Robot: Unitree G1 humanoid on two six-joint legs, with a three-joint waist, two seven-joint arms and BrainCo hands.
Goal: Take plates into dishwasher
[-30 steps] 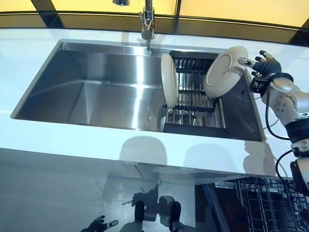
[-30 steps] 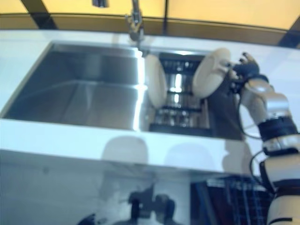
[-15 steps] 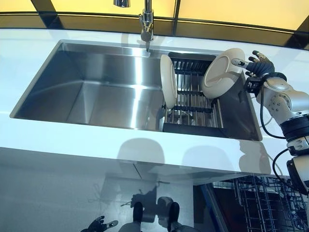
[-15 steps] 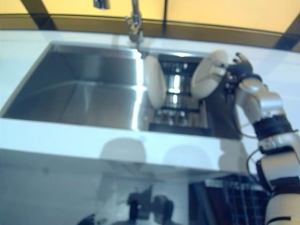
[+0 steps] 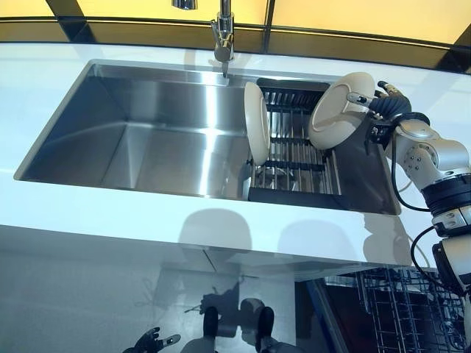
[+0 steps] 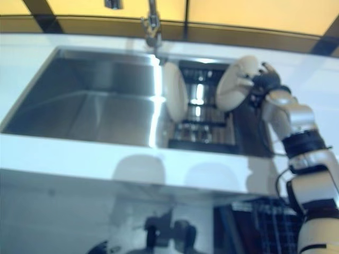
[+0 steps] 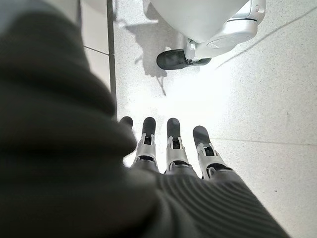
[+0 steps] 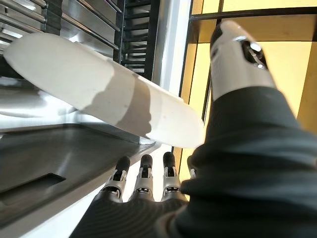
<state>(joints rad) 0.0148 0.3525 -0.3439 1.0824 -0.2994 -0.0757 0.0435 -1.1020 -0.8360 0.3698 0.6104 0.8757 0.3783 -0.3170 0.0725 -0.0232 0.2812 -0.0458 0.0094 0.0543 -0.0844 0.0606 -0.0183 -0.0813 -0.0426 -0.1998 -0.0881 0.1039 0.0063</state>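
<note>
Reaching my right robot hand (image 5: 385, 107) to the tilted plate (image 5: 337, 110) at the right of the sink rack (image 5: 296, 158), thumb over its rim, fingers beneath but not clamped. I should pinch firmly, then lift clear of the prongs.

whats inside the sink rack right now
Two white plates: an upright plate at the rack's left edge, a tilted plate at the right hand. The rack floor beneath them is partly hidden.
</note>
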